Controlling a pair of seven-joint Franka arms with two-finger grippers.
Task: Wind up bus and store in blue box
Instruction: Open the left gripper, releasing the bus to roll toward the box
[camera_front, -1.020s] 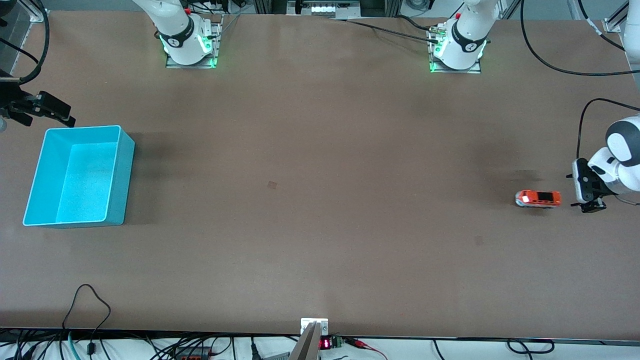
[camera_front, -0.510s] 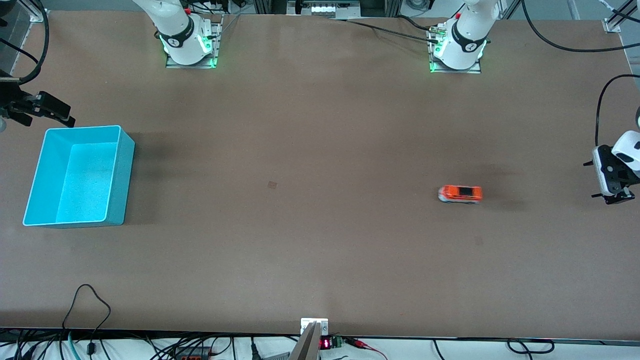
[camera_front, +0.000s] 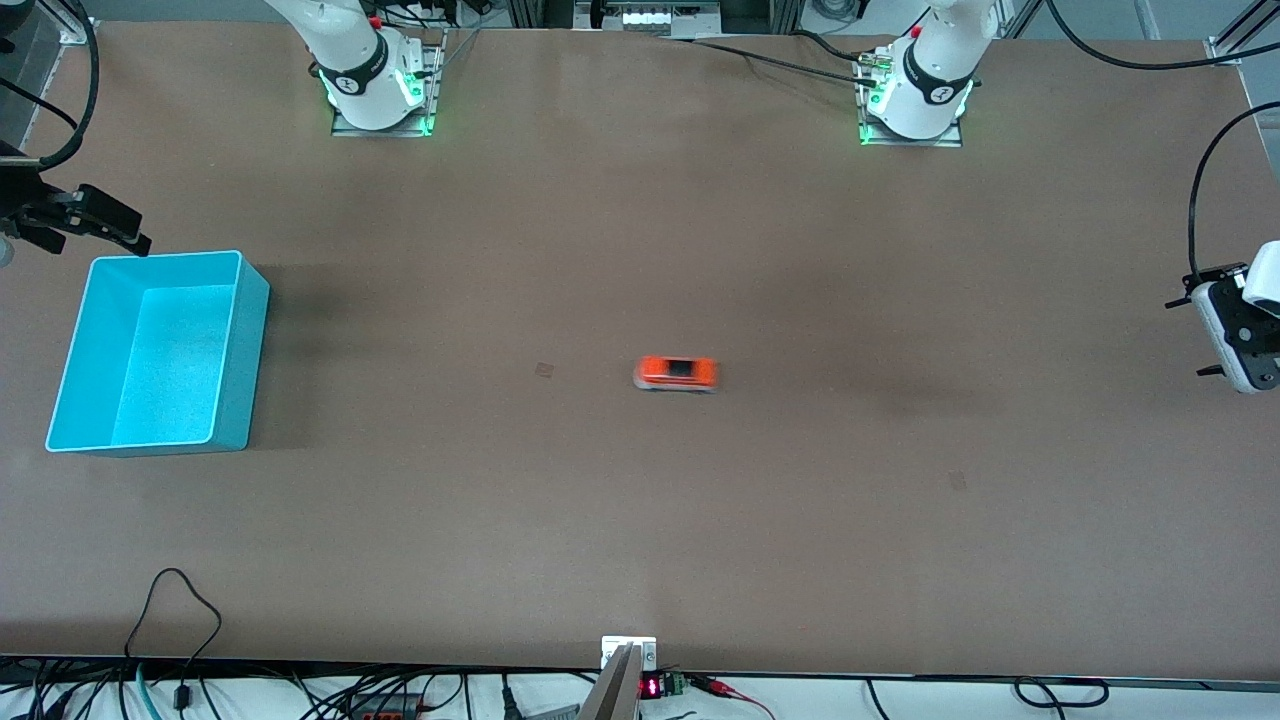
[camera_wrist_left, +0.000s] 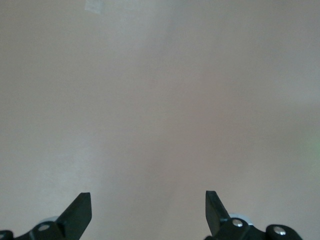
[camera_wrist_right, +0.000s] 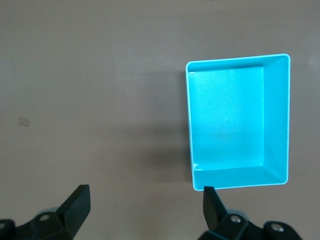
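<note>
Well away from both grippers, the bus (camera_front: 676, 373) sits on the bare table (camera_front: 640, 520) near its middle, smeared as if rolling, with nothing touching it. The left gripper (camera_wrist_left: 148, 212) hangs over the table edge at the left arm's end, released, its jaws spread wide with only plain tabletop between them; the bus does not show in its wrist view. The right gripper (camera_wrist_right: 145, 212) hangs high near the blue box (camera_front: 232, 330) at the right arm's end, also spread wide and holding nothing, with the box just off one fingertip in its own view.

Judging by the blur and the empty jaws, the winding looks done and the bus seems to be running free. Storing is all still ahead: the box holds nothing, and the bus lies well apart from it. The bus would have to come to rest, or be caught, then be picked up and lowered into the box.
</note>
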